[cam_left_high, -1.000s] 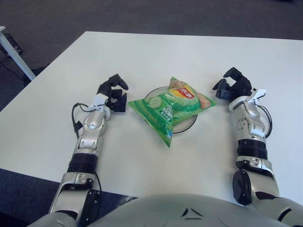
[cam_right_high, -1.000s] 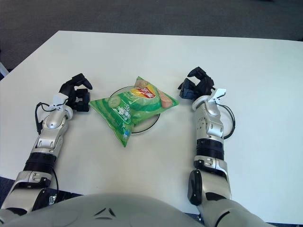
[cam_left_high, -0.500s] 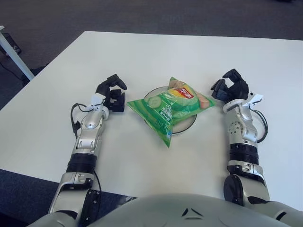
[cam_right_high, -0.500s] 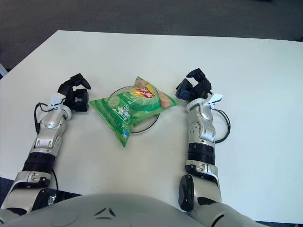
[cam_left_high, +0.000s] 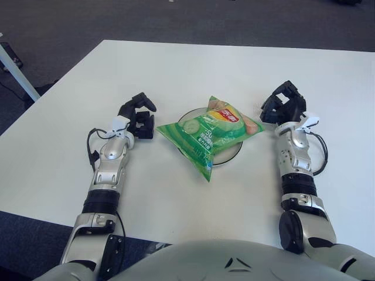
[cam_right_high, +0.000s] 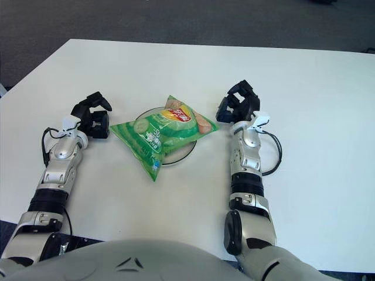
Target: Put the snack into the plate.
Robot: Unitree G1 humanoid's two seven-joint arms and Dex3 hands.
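Note:
A green snack bag (cam_left_high: 210, 134) lies across a round plate (cam_left_high: 233, 154) in the middle of the white table; the bag covers most of the plate and overhangs its front left. My left hand (cam_left_high: 138, 117) is just left of the bag, fingers curled and holding nothing. To the right of the bag's corner is my right hand (cam_left_high: 282, 109), close to it but apart, fingers loosely spread and empty.
The white table (cam_left_high: 193, 70) stretches far behind the plate. Its front edge runs close to my elbows, and its left edge slants away at the left. A white leg of another piece of furniture (cam_left_high: 14, 67) stands on the dark floor at far left.
My right forearm has swung inward and the right hand has shifted slightly left and up, nearer the bag's right corner. The left hand and the bag have hardly moved.

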